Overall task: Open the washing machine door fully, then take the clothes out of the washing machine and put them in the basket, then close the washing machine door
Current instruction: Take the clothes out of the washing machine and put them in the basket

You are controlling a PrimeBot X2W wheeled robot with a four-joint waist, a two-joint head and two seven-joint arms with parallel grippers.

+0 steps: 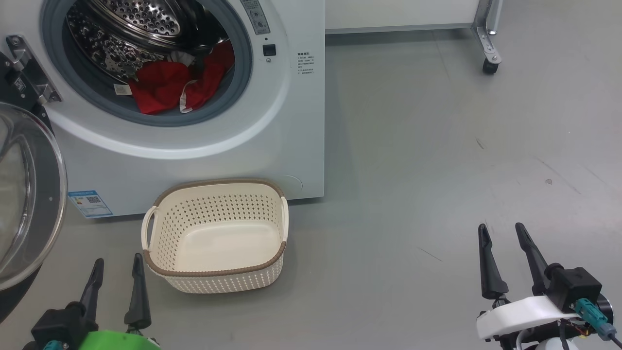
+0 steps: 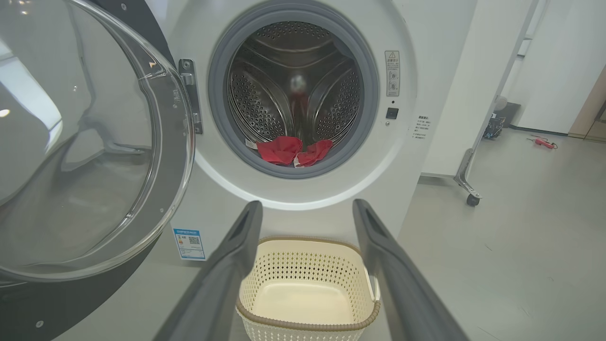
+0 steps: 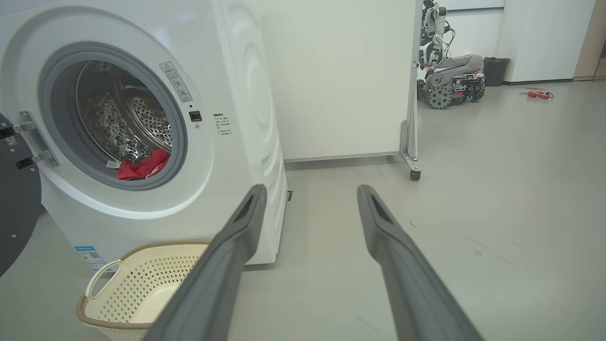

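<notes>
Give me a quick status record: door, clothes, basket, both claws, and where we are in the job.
door: washing machine door swung open, on the robot's left of the opening
clothes: red clothes lying at the front of the drum, inside the washing machine
basket: basket on the floor in front of the machine, nothing in it
left claw: left claw open, holding nothing, beside the basket
right claw: right claw open, holding nothing, over floor
stage: door open; clothes not yet taken out
</notes>
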